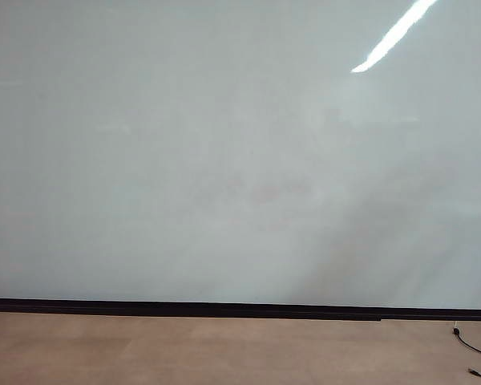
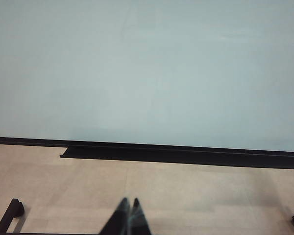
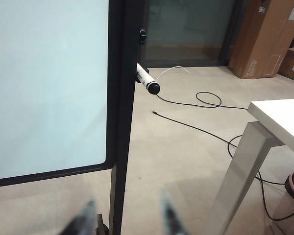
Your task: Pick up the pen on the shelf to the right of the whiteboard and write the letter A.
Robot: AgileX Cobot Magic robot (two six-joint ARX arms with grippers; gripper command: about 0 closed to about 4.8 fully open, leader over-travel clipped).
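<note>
Exterior view: whiteboard (image 1: 224, 160) fills nearly the whole frame, glossy pale grey, w/ a bright light streak reflected top right. No writing visible on it. Thin black bottom edge, tan floor (image 1: 184, 353) below, a bit of black cable (image 1: 473, 346) at the lower right corner. Neither arm shows here.

Left wrist view: left gripper (image 2: 129, 218) low at the frame edge, facing the board; its two dark fingertips (image 2: 121, 215) sit pressed together, so jaws closed, nothing between them. It's well apart from the board. A black tray (image 2: 181, 154) runs along the board's bottom edge.

Right wrist view: right gripper (image 3: 130, 218) is blurred, pointing past the board's right edge. Its fingers (image 3: 169, 213) stand apart w/ a clear gap, so open, holding nothing. Pen (image 3: 147, 80) sticks out from the black side frame (image 3: 121, 122) of the board, white barrel, dark round end toward the camera, well apart from the gripper. Can't make out the shelf it sits on. Right of that: white table (image 3: 279, 120), cables on the floor, cardboard boxes (image 3: 262, 36) at the back.
</note>
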